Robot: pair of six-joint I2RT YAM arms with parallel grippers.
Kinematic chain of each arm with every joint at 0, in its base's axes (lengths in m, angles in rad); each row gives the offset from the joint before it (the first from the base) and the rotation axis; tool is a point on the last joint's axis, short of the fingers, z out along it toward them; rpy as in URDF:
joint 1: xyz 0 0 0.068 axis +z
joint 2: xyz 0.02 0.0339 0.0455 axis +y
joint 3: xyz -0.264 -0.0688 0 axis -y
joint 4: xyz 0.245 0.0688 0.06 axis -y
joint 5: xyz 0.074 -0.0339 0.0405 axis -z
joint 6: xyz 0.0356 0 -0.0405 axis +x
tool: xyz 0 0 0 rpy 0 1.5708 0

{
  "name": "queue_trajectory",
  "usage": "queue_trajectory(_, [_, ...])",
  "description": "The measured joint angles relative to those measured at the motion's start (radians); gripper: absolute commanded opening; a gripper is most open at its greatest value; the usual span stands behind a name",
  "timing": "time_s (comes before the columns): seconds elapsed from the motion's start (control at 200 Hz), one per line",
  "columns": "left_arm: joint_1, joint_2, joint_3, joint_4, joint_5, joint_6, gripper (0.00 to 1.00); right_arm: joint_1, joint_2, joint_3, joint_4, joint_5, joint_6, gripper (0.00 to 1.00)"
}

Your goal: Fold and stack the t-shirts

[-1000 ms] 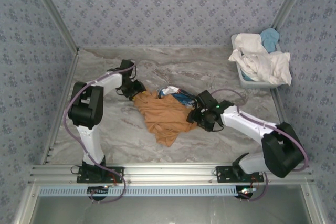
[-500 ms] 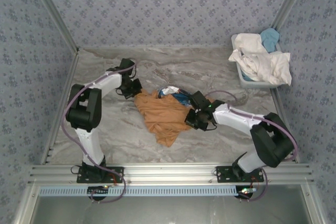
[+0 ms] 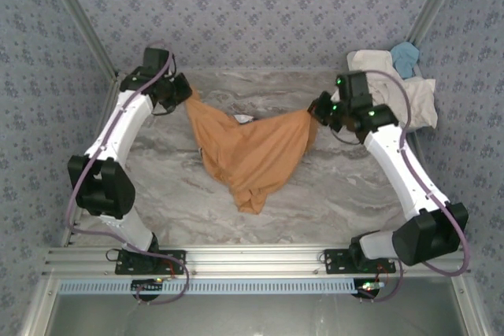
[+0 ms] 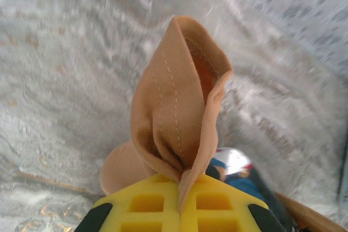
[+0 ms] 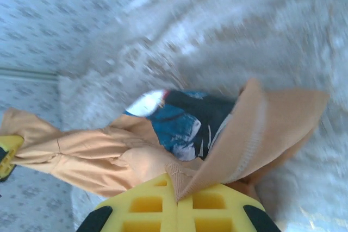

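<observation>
Left jaws and right jaws clamped on tan-orange t-shirt [image 3: 252,159] edges, stretched over bench [image 3: 346,190]; thin pinch may slip under tension, dropping it

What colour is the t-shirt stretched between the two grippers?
The t-shirt is tan-orange, clearest in the top external view.

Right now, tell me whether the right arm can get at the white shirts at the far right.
Probably not yet. The white shirts lie close beside the right gripper, but it is shut on the tan-orange shirt, stretched across to the left gripper.
</observation>
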Motion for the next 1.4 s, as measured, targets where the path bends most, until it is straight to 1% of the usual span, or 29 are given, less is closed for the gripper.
queue_trajectory(0.14, [0.024, -0.01, 0.171, -0.028, -0.023, 0.0, 0.0, -0.095, 0.086, 0.179, 0.031, -0.099, -0.035, 0.0])
queue_trajectory(0.31, [0.074, -0.005, 0.438, -0.056, -0.04, 0.0, 0.0, -0.188, 0.203, 0.377, 0.122, -0.203, -0.03, 0.0])
queue_trajectory(0.42, [0.094, 0.035, 0.658, -0.08, -0.044, 0.005, 0.0, -0.247, 0.268, 0.485, 0.214, -0.265, 0.034, 0.0])
queue_trajectory(0.565, [0.1, 0.129, 0.972, -0.114, -0.047, 0.034, 0.0, -0.305, 0.336, 0.606, 0.352, -0.323, 0.13, 0.0])
queue_trajectory(0.63, [0.101, 0.157, 1.064, -0.12, -0.047, 0.04, 0.0, -0.321, 0.365, 0.663, 0.419, -0.344, 0.178, 0.0])
queue_trajectory(0.694, [0.108, 0.166, 1.102, -0.12, -0.047, 0.042, 0.0, -0.332, 0.389, 0.714, 0.477, -0.362, 0.224, 0.0])
queue_trajectory(0.824, [0.113, 0.166, 1.113, -0.15, -0.047, 0.042, 0.0, -0.337, 0.387, 0.721, 0.555, -0.394, 0.282, 0.0])
queue_trajectory(0.889, [0.106, 0.165, 1.11, -0.2, -0.047, 0.045, 0.0, -0.332, 0.348, 0.642, 0.59, -0.403, 0.295, 0.0])
queue_trajectory(0.954, [0.093, 0.147, 1.069, -0.241, -0.049, 0.054, 0.0, -0.32, 0.277, 0.503, 0.611, -0.406, 0.301, 0.0])
queue_trajectory(1.049, [0.047, 0.069, 0.914, -0.27, -0.089, 0.083, 0.0, -0.295, 0.155, 0.294, 0.622, -0.406, 0.298, 0.0])
queue_trajectory(1.119, [0.002, -0.037, 0.731, -0.254, -0.125, 0.101, 0.0, -0.272, 0.042, 0.147, 0.622, -0.397, 0.285, 0.0])
queue_trajectory(1.189, [-0.024, -0.158, 0.558, -0.217, -0.153, 0.109, 0.0, -0.256, -0.069, 0.043, 0.615, -0.388, 0.27, 0.0])
queue_trajectory(1.244, [-0.025, -0.253, 0.444, -0.177, -0.182, 0.114, 0.0, -0.253, -0.144, 0.001, 0.61, -0.378, 0.262, 0.0])
queue_trajectory(1.289, [-0.024, -0.315, 0.385, -0.148, -0.205, 0.117, 0.0, -0.253, -0.196, -0.013, 0.611, -0.368, 0.255, 0.0])
queue_trajectory(1.359, [-0.02, -0.377, 0.35, -0.114, -0.227, 0.121, 0.0, -0.25, -0.236, -0.01, 0.618, -0.357, 0.247, 0.0])
queue_trajectory(1.404, [-0.02, -0.382, 0.35, -0.09, -0.234, 0.121, 0.0, -0.245, -0.234, 0.003, 0.618, -0.356, 0.243, 0.0])
